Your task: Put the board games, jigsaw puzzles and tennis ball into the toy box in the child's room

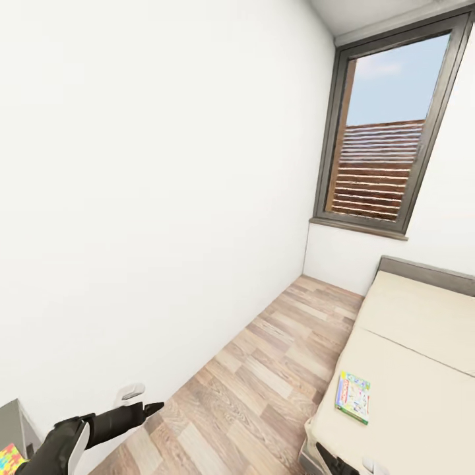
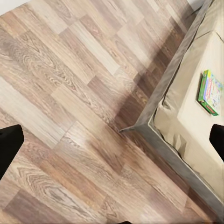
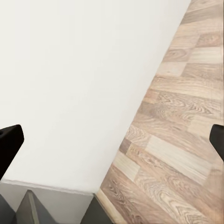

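The robot is travelling toward the bed [image 1: 409, 369], where a green-blue board game [image 1: 353, 396] is lying at five o'clock in the head view. Both the left gripper [image 2: 112, 144] and right gripper [image 3: 112, 140] are hanging wide, carrying nothing. Next, probably, comes closing in and reaching.

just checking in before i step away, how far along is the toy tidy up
Nothing looks done from here. One green-blue board game lies on the bed near its edge, not picked up. Both grippers are open and empty: the left gripper hangs over the wood floor beside the bed. A jigsaw puzzle corner shows at the table edge. Toy box not in sight.
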Motion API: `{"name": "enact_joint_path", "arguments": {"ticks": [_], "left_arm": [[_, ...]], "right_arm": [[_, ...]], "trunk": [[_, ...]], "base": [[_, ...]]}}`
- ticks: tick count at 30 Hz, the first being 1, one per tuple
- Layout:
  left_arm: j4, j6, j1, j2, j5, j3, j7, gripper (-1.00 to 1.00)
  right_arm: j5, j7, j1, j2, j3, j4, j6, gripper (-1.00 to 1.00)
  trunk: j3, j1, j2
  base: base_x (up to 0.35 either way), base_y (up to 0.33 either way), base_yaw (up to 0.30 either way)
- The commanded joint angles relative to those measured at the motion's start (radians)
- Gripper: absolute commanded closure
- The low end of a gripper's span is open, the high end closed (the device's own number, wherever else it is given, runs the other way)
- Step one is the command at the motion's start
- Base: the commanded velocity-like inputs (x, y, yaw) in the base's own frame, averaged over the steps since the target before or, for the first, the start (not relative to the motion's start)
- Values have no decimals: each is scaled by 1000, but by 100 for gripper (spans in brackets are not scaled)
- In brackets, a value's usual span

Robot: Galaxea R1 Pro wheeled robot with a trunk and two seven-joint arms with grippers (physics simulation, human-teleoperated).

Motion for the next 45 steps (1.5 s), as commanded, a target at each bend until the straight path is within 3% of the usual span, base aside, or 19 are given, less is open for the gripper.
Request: {"name": "enact_joint_path", "arguments": {"ticks": [1,30,41,45], "left_arm": [[-1,7,0,-1,-9,7,-8,-100],[-1,7,0,3,-9,9,-9,-100],[-1,8,0,6,-9,10,-10,-100],[-3,8,0,6,-9,10,-10,-100]], "right_arm": [[-10,5,-1,0,-3,1,9,-100],[-8,36,0,1,-29,21,13,-100],[-10,33,0,1,-30,22,18,-100],[-9,34,0,1,-49,22,18,-100]], "trunk": [[0,1,-1],[20,1,-1],[10,1,-1],[4,1,-1]], "base": [[80,0,-256],[257,38,-220],[111,0,-70],[10,0,-148]]}}
